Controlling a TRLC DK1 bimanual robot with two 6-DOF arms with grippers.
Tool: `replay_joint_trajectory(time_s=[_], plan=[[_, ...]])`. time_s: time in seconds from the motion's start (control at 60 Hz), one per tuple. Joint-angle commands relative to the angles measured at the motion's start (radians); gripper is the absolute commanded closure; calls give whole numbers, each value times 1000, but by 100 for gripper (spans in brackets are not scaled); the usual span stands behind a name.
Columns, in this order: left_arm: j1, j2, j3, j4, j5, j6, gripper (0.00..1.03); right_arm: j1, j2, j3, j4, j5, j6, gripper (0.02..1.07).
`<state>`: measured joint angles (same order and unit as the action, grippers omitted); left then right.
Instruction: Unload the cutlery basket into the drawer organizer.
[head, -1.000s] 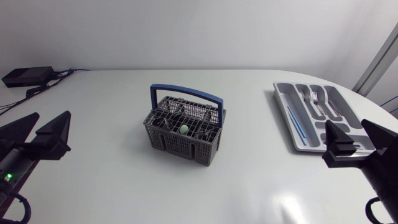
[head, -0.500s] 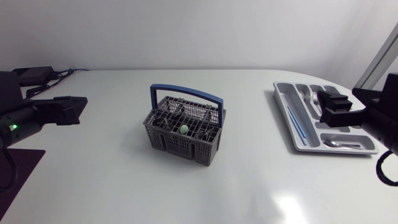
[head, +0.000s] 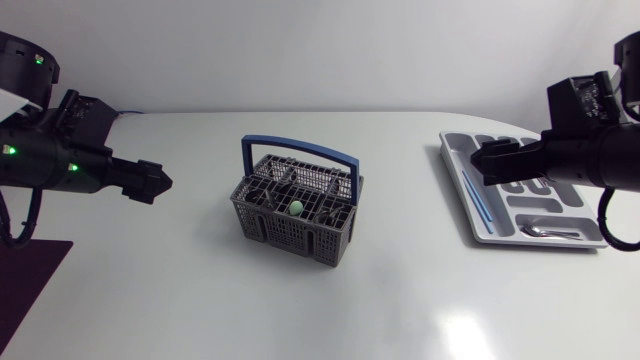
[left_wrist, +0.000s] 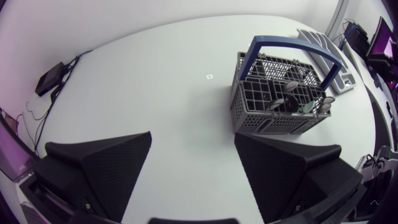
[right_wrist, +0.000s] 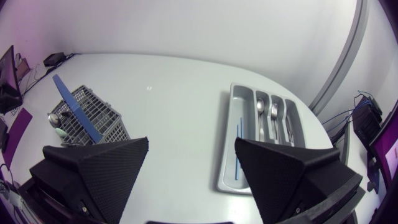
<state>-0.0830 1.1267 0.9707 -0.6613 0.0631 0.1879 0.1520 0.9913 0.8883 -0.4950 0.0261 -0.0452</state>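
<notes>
L gripper (left_wrist: 193, 138): fingers spread wide, nothing in them, hanging over the table's (head: 200, 290) left side and pointed at the basket (head: 297, 230). R gripper (right_wrist: 192, 142): also spread, empty, up over the tray (head: 462, 190) at the right edge. Basket sits mid-table, handle up, w/ metal spoon heads and a green bit (head: 297, 208) poking out. Tray already has forks (right_wrist: 273, 118), a spoon (right_wrist: 259, 111), a blue stick (right_wrist: 237, 134). Looks like the approach for another pick. Next: one arm drops over the basket, lines up on one spoon betw. the grid bars, pinches, lifts straight up.
</notes>
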Motion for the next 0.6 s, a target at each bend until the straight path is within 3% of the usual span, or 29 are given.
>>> replay_joint_trajectory(time_s=[0.0, 0.2, 0.35, 0.583], plan=[[-9, 41, 37, -26, 21, 71, 10, 17, 55, 44, -47, -20, 13, 7], [-46, 61, 29, -49, 69, 168, 10, 15, 138, 77, -151, -192, -58, 7], [-61, 61, 11, -50, 110, 254, 10, 47, 202, 92, -241, -201, -226, 7], [-138, -13, -61, -20, 129, 315, 10, 144, 247, 64, -266, -210, -268, 7]])
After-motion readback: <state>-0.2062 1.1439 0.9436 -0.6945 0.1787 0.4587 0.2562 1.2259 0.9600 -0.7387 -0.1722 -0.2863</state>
